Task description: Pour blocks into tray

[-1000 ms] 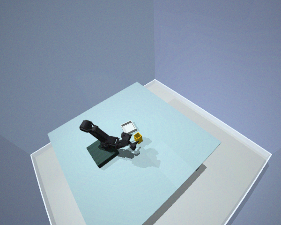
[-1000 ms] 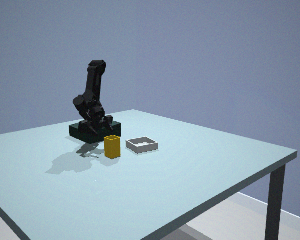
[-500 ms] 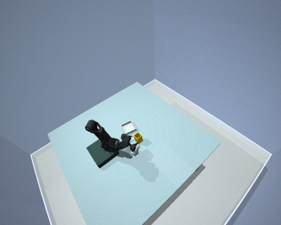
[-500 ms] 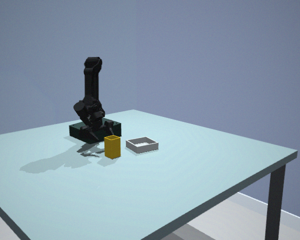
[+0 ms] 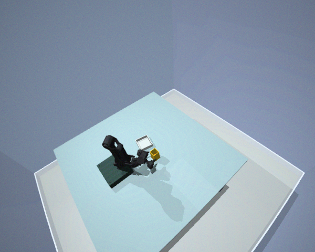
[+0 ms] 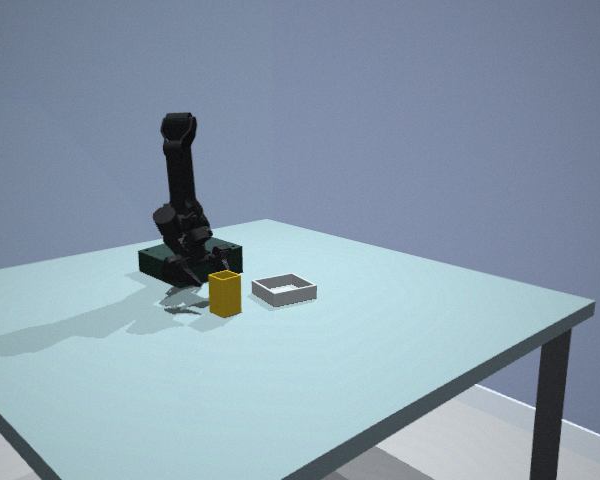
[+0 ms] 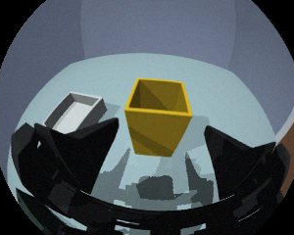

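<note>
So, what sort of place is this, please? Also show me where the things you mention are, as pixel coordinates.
Perhaps a robot test area: a black arm (image 5: 119,154) (image 6: 180,175) on a dark green base (image 5: 108,173) (image 6: 150,263), with a yellow cup (image 5: 155,155) (image 6: 225,297) (image 7: 157,132) and shallow tray (image 5: 148,147) (image 6: 296,296) (image 7: 91,117) on a pale table (image 5: 125,217) (image 6: 290,387) (image 7: 152,66).

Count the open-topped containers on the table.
2: a yellow square cup, upright before the open gripper; a shallow white tray beside it.
</note>
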Controlling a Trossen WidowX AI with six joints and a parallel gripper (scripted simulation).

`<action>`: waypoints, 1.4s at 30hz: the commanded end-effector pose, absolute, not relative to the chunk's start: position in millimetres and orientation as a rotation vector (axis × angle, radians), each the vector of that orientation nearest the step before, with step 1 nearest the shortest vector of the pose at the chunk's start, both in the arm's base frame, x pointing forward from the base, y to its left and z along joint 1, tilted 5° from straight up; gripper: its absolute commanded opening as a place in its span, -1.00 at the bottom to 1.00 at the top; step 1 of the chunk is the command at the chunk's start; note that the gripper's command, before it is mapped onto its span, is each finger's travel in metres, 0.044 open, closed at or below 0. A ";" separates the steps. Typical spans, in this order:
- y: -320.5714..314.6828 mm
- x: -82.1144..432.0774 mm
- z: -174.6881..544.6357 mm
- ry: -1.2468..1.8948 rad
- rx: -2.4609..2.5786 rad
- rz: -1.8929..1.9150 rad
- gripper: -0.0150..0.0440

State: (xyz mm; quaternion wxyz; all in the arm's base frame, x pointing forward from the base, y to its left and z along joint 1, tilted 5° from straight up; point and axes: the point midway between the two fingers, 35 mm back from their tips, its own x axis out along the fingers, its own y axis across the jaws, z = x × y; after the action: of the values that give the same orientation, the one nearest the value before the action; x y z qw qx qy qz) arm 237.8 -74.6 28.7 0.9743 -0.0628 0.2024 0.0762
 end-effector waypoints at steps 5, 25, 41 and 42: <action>-72.2 249.6 22.5 0.406 -0.127 0.151 1.00; -66.2 275.5 8.4 0.404 -0.126 0.151 1.00; -64.8 289.7 2.5 0.403 -0.126 0.151 0.73; -64.8 289.7 2.5 0.403 -0.126 0.151 0.72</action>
State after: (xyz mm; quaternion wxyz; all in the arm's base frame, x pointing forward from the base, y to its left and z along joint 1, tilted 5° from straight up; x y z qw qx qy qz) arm 286.2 -63.7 2.6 0.9745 -0.0622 0.2015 0.0766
